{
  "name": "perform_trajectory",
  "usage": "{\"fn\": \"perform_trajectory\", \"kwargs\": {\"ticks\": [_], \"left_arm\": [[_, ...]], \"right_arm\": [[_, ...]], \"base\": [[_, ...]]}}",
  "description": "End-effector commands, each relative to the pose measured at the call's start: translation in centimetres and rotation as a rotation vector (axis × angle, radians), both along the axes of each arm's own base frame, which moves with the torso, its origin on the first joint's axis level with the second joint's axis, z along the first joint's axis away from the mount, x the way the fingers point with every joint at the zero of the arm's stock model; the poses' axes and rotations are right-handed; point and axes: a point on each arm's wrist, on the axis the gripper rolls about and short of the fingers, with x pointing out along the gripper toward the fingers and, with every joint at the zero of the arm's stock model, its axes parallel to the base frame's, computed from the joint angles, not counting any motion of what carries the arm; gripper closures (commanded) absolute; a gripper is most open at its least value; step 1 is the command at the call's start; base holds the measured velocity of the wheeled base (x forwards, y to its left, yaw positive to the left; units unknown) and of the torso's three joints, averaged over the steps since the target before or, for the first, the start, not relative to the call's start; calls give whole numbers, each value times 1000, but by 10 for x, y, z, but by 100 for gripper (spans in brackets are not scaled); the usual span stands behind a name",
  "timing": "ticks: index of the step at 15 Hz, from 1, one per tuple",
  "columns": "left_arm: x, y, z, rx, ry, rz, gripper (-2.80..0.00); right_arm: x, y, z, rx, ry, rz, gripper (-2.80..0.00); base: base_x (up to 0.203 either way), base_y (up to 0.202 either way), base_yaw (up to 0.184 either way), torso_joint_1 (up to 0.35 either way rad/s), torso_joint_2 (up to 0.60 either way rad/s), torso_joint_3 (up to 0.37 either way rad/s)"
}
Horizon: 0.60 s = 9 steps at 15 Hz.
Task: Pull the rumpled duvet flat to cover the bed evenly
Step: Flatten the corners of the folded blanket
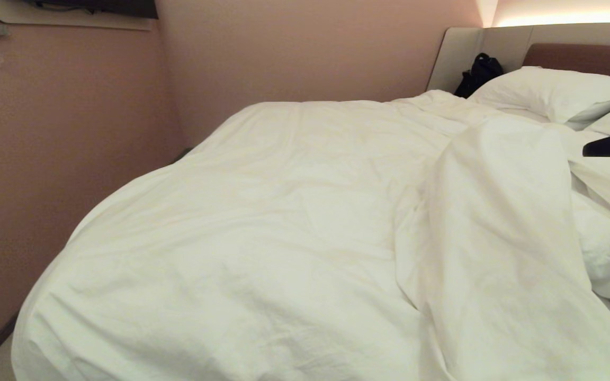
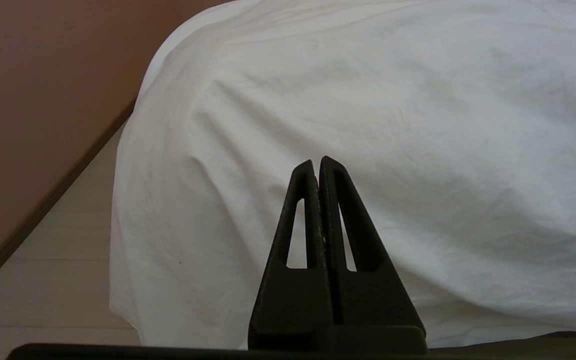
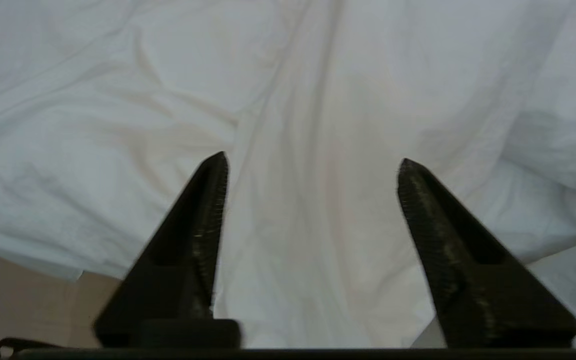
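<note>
- Duvet (image 1: 262, 222), plain white and creased with no writing to read, lay heaped over the bed (image 1: 501, 50), a thick ridge bunched ahead of the right gripper (image 3: 312, 165).
- Right gripper's fingers (image 3: 203, 210) stood apart, a raised fold of the duvet between them but not clamped.
- Left gripper (image 2: 317, 162) had its fingers pressed together, empty, the duvet's hanging corner just beyond its tips.
- Pillows (image 1: 548, 92) lay past the ridge, a black bag (image 1: 478, 71) beside them.
</note>
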Motion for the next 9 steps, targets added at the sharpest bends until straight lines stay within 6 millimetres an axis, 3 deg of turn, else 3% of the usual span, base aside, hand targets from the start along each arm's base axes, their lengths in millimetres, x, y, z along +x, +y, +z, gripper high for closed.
{"fn": "perform_trajectory", "kwargs": {"ticks": [1, 9], "left_arm": [[0, 0, 0, 0, -1, 1, 0], [0, 0, 0, 0, -1, 1, 0]], "right_arm": [[-1, -5, 1, 2, -7, -34, 0], [2, -37, 4, -45, -57, -242, 0]], "base": [[0, 0, 0, 0, 0, 0], [0, 0, 0, 0, 0, 0]]}}
